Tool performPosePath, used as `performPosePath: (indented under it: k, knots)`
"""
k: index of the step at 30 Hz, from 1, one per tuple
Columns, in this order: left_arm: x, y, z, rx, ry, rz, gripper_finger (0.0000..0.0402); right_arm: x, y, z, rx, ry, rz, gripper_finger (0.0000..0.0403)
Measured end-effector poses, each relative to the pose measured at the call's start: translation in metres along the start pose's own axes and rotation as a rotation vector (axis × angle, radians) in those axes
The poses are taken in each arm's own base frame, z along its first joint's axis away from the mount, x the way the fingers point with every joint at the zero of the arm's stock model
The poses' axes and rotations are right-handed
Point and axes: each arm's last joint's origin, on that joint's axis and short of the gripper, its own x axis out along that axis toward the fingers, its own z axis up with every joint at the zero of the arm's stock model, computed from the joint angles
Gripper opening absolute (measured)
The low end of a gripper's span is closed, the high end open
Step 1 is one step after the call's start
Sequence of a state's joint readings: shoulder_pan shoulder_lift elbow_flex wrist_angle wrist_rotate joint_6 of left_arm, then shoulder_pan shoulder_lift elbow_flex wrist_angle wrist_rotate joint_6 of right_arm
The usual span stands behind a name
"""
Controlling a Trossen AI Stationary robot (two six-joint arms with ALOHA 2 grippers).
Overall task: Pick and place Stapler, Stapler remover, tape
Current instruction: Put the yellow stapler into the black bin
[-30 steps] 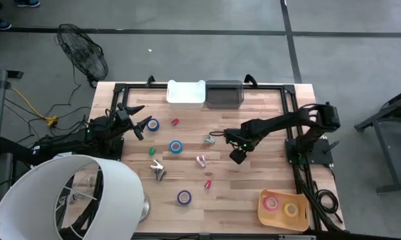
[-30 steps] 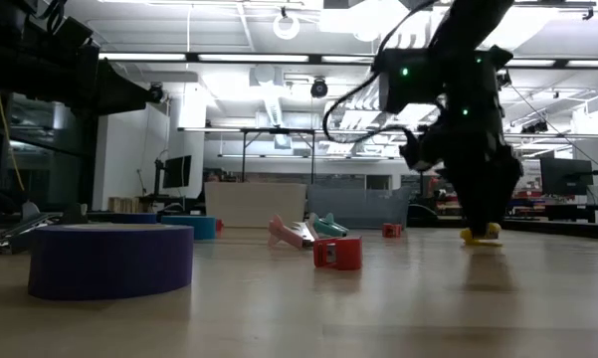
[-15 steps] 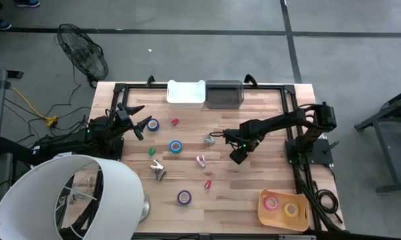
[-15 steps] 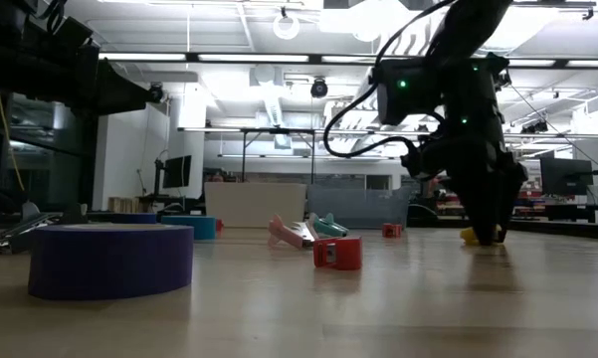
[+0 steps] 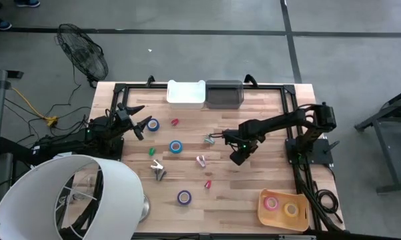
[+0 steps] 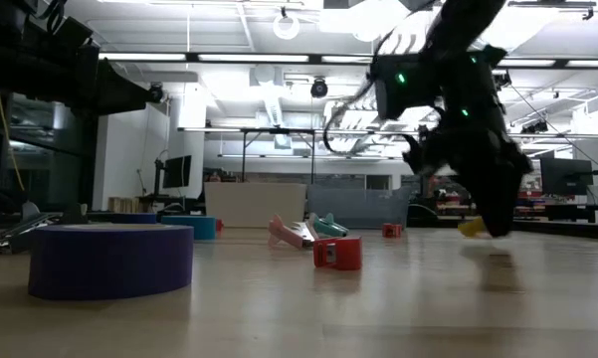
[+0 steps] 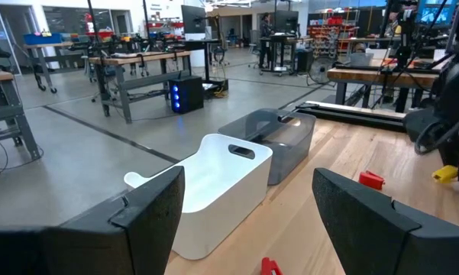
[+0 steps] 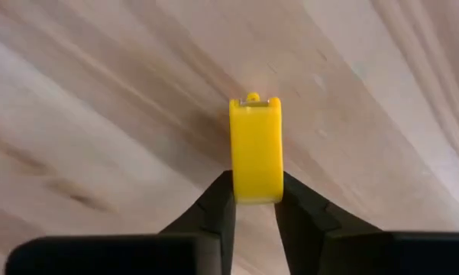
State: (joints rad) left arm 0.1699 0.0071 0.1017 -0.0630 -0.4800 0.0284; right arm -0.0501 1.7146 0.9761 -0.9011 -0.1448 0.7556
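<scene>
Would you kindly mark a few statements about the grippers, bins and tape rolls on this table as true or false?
1. The right gripper grips a small yellow stapler. True.
2. The yellow stapler rests flat on the wooden table. False: in the low view it hangs just above the wood.
3. The left gripper holds a tape roll. False: its fingers are spread wide and empty.
4. A white bin and a grey bin stand side by side at the far edge. True.
5. The orange tray holds two tape rolls. True.
</scene>
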Motion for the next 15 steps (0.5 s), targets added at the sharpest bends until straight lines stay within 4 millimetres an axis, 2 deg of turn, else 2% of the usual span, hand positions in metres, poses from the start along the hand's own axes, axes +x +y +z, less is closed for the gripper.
performPosePath:
  k: [7,11,15]
  knots:
    - [0.0,0.0,0.0,0.0,-0.001,0.0,0.0285,-0.028,0.001,0.011,-0.013,-0.013,-0.007,0.0061]
    - [0.0,0.0,0.0,0.0,-0.001,0.0,0.0285,-0.04,0.0,0.015,-0.036,-0.014,-0.018,0.0076]
    - [0.0,0.0,0.0,0.0,0.0,0.0,0.0285,-0.05,-0.001,0.022,-0.058,-0.037,-0.008,0.0068]
